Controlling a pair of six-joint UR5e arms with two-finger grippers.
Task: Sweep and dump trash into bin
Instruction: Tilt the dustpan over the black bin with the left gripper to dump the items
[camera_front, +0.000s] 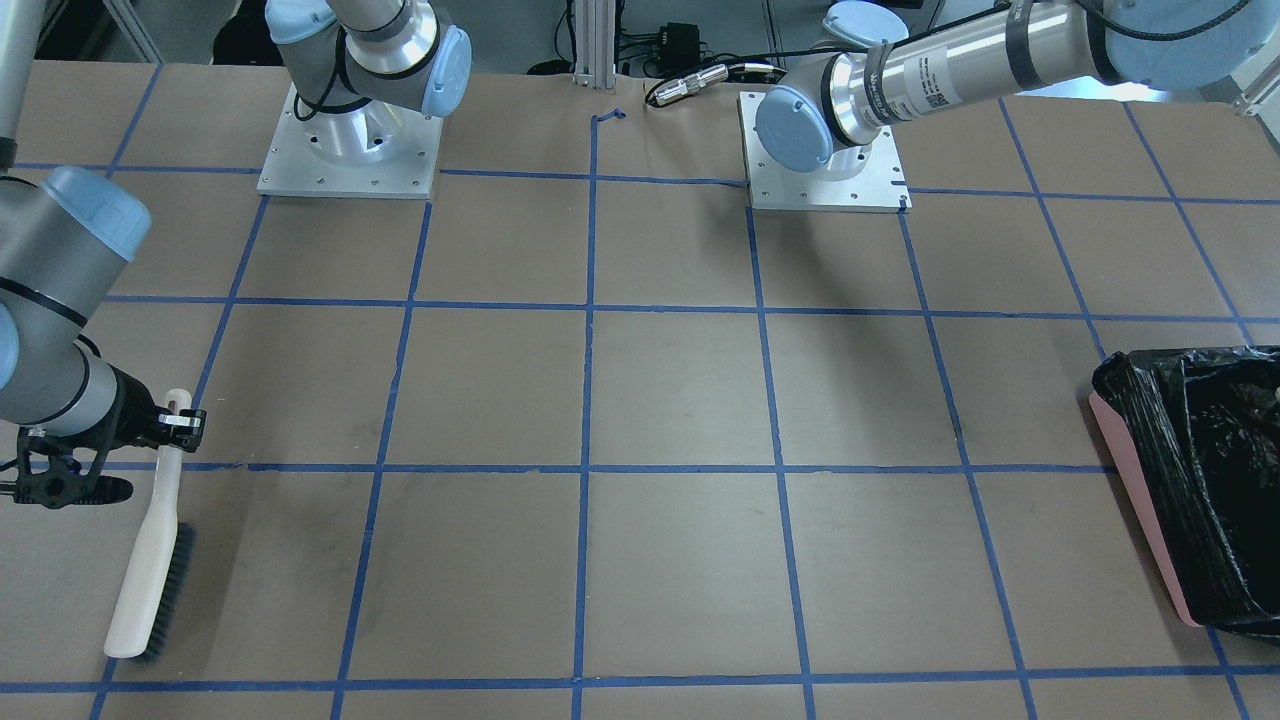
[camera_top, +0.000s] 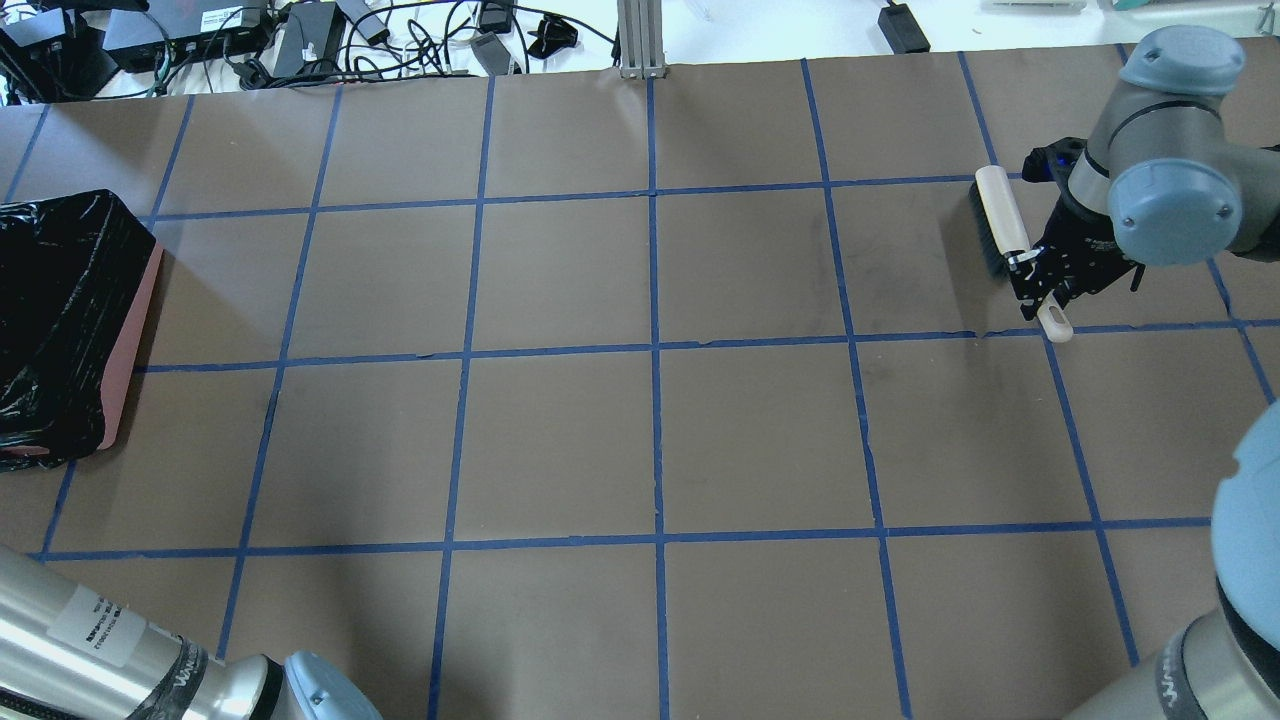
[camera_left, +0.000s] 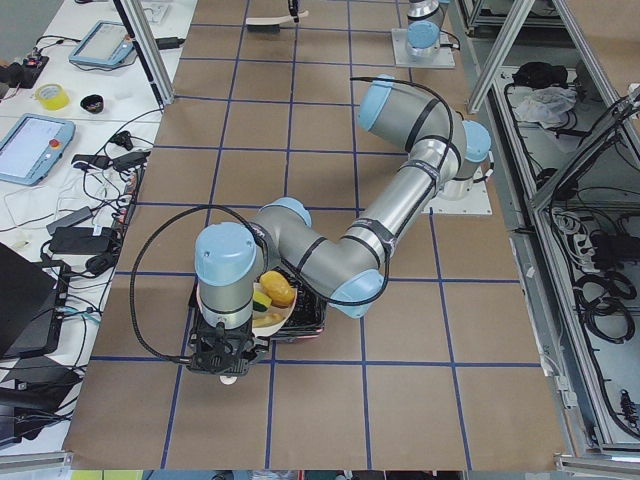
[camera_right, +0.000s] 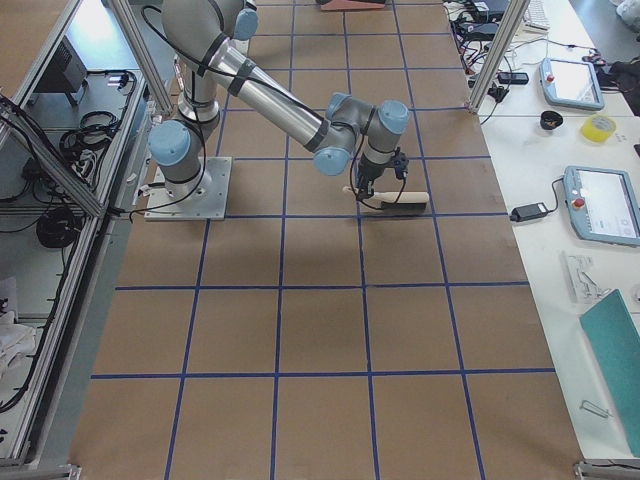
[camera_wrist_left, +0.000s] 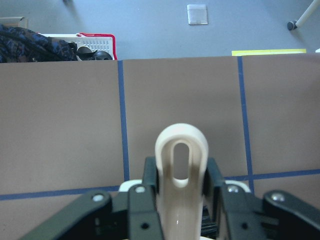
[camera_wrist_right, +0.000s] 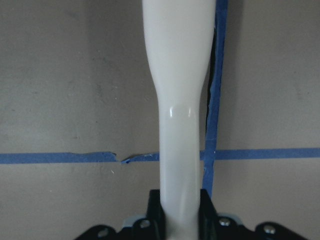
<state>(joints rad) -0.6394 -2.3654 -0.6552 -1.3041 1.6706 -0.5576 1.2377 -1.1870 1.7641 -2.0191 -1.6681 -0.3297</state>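
The dustpan (camera_wrist_left: 181, 132) is being shown closest, its looped handle clamped between the fingers of the left gripper (camera_wrist_left: 181, 182), whose jaws are being pressed against both sides of it. In the left-end view the pan is being held roughly level over the bin (camera_top: 128, 340), at the table's end on the robot's left. The trash is being carried in it: the yellow-brown lump (camera_left: 279, 290) and the sponge piece (camera_left: 261, 300) are lying side by side, while the crescent slice cannot be made out for certain.

Dumping is judged to be the step in hand, with nothing tipped out yet. The pan's lip is best lowered well inside the black liner before being tilted, and tilted slowly, so that the round lump is not rolled past the rim.

At the opposite end the brush (camera_top: 1000, 225) is being held by its handle in the closed right gripper (camera_top: 1042, 285), well apart from the bin.
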